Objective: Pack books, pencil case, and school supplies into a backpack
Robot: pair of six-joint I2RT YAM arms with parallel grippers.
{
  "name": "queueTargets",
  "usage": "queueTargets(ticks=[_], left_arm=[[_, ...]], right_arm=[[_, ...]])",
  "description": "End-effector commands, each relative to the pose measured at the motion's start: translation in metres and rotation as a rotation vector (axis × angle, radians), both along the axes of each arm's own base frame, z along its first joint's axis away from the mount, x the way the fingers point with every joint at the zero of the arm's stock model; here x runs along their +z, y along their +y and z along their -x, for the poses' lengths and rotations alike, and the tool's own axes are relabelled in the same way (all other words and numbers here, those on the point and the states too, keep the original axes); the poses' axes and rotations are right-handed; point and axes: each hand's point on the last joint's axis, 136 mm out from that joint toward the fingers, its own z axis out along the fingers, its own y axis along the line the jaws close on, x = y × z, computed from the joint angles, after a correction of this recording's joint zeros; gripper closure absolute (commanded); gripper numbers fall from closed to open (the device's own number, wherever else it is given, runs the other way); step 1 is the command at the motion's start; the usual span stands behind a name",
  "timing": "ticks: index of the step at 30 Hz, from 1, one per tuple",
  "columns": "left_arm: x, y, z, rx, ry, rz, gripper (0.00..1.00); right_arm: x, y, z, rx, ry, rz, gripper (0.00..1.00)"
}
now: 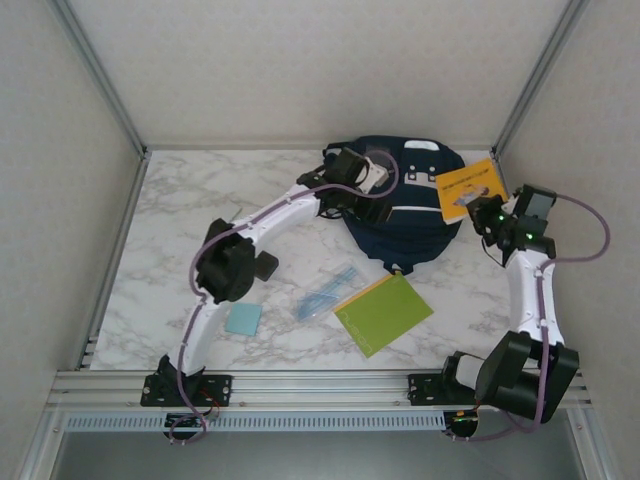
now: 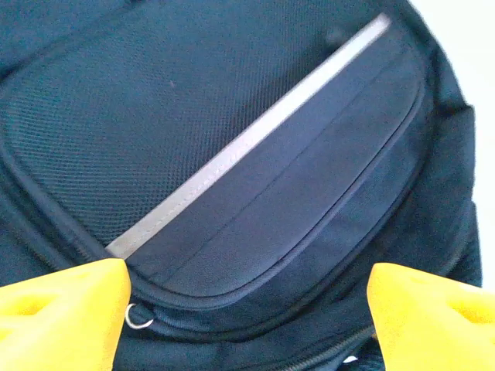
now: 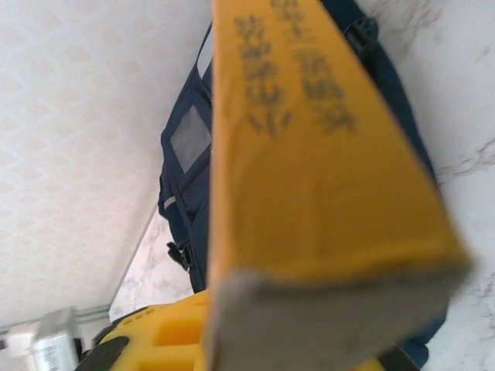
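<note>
- The left gripper (image 2: 247, 272) hangs over the backpack (image 1: 400, 225), its 2 yellow fingers (image 2: 62, 313) spread wide with nothing between them. Below it lies the front pocket with a grey stripe.
- The right gripper (image 1: 488, 213) is clamped on a corner of the orange-yellow book (image 1: 468, 186), holding it tilted at the backpack's right edge.
- The backpack lies at the far middle of the marble counter (image 1: 180, 220).
- The lime-green notebook (image 1: 385, 313) lies flat on the counter just on the near side of the backpack.
- The clear packet (image 1: 325, 295) of bluish sticks lies just left of the notebook.
- The light-blue pad (image 1: 243, 319) rests further left, near the left arm.
</note>
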Motion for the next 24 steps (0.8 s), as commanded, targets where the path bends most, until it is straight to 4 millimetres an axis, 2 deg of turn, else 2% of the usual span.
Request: queueTargets(ticks=[1,8,12,19,21,24], left_arm=[[-0.027,0.005,0.012,-0.103,0.009,-0.151,0.20],[-0.067,-0.008,0.016,-0.169,-0.003,-0.227,0.15],[-0.087,-0.004,0.017,-0.190,-0.013,-0.288,0.08],[-0.088,-0.009,0.056,-0.317,0.112,-0.255,0.04],[-0.097,-0.007,0.049,-0.299,0.071,-0.296,0.04],[-0.114,-0.001,0.015,-0.180,-0.047,-0.386,0.05]], right_arm=[[0.016,0.005,0.007,0.055,-0.069,0.010,1.00],[0.021,0.003,0.013,0.054,-0.080,0.002,1.00],[0.021,0.003,0.013,0.052,-0.083,-0.004,1.00],[0.020,0.004,0.014,0.052,-0.080,-0.014,1.00],[0.019,0.003,0.013,0.050,-0.081,-0.019,1.00],[0.017,0.005,0.012,0.058,-0.078,-0.035,1.00]])
